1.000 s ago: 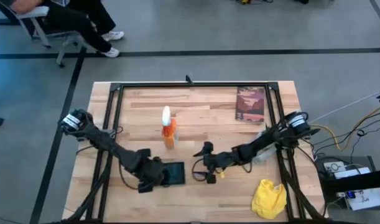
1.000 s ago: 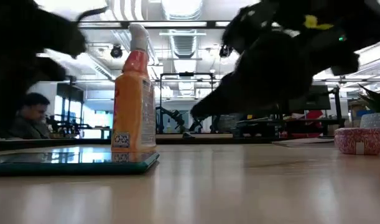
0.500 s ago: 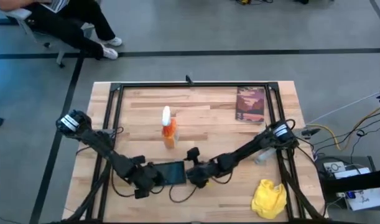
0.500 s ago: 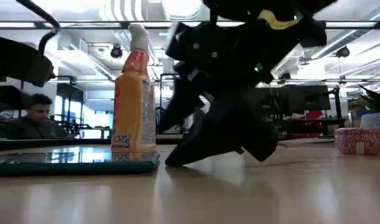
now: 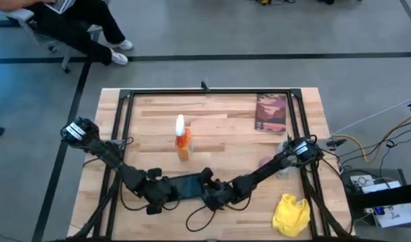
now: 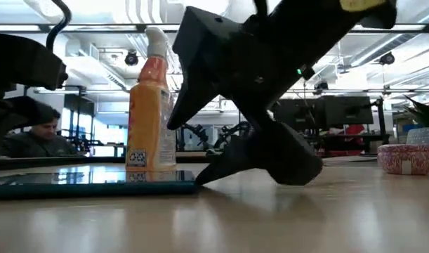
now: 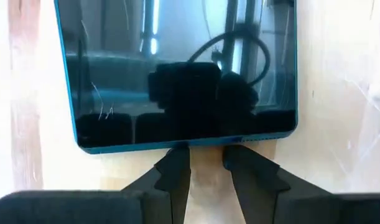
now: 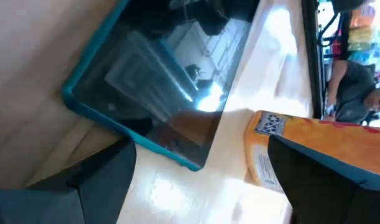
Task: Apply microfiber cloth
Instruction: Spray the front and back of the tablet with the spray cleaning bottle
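Observation:
The yellow microfiber cloth (image 5: 290, 214) lies crumpled at the table's near right corner, and no gripper touches it. A black tablet with a teal rim (image 5: 185, 186) lies flat on the table near the front edge. My left gripper (image 5: 163, 191) (image 7: 206, 154) stands at the tablet's left end, its fingers open by a narrow gap. My right gripper (image 5: 209, 193) (image 8: 208, 180) is wide open at the tablet's right end, low on the table. The tablet's corner (image 8: 196, 165) shows between its fingers. My left gripper meets the tablet's left short edge (image 7: 202, 147) with both fingertips (image 7: 176, 157), coming down at a steep slant from the table's left. Nothing is between the fingers. The tablet lies flat on the wood. My right gripper has one finger (image 6: 218, 169) on the table by the tablet's right end (image 6: 189, 185); whether it touches the tablet I cannot tell.
An orange spray bottle (image 5: 183, 141) stands just behind the tablet. A book (image 5: 270, 113) lies at the far right, and a small pink jar (image 6: 405, 158) sits by the right arm. A black frame rail (image 5: 205, 93) borders the table. A person sits beyond the far left corner.
My right gripper has swept toward the table's left and near edge and come down to the table at the tablet's right end. My left gripper has backed slightly toward the left. In the low view the tablet's right end has slid a little to the right.

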Tool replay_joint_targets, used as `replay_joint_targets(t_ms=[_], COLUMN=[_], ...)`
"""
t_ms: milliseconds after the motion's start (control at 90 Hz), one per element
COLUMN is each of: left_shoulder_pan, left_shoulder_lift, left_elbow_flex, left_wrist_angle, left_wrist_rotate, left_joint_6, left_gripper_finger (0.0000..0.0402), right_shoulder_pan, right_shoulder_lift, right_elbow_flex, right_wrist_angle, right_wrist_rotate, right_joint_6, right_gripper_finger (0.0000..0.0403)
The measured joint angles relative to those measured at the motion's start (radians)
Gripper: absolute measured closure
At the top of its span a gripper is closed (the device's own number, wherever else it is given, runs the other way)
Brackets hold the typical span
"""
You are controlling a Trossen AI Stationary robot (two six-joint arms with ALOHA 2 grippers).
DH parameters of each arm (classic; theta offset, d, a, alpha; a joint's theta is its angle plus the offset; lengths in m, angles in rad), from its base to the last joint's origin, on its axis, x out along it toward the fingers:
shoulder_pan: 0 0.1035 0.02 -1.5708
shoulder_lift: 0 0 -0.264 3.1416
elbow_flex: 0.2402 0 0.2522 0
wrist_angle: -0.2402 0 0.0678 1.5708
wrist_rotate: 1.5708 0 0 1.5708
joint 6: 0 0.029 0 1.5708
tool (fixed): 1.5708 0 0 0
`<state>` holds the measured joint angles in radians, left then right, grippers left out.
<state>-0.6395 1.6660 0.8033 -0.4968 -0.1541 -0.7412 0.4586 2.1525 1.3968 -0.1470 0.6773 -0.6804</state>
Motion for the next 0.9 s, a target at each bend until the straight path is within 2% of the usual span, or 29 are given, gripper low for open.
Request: replay_joint_targets(t_ms=[344, 622, 900], left_shoulder_pan=[0.007, 0.009, 0.009], left_shoulder_lift=[0.000, 0.002, 0.002], left_elbow_flex=[-0.014, -0.014, -0.016], left_wrist_angle=[0.026, 0.041, 0.067], left_wrist_rotate=[-0.025, -0.061, -0.110], left_joint_6=[0.008, 0.050, 0.104], left_gripper_finger=[0.0303, 0.0303, 0.0303], right_shoulder_pan=[0.053, 0.059, 0.058], right_shoulder_lift=[-0.004, -0.005, 0.029], right_elbow_flex=[0.002, -0.004, -0.009], right_wrist_angle=[-0.002, -0.179, -0.031], right_wrist_rotate=[0.047, 0.042, -0.007], right_joint_6=[-0.124, -0.121, -0.228], right_gripper_finger=[0.0059, 0.0059, 0.0059])
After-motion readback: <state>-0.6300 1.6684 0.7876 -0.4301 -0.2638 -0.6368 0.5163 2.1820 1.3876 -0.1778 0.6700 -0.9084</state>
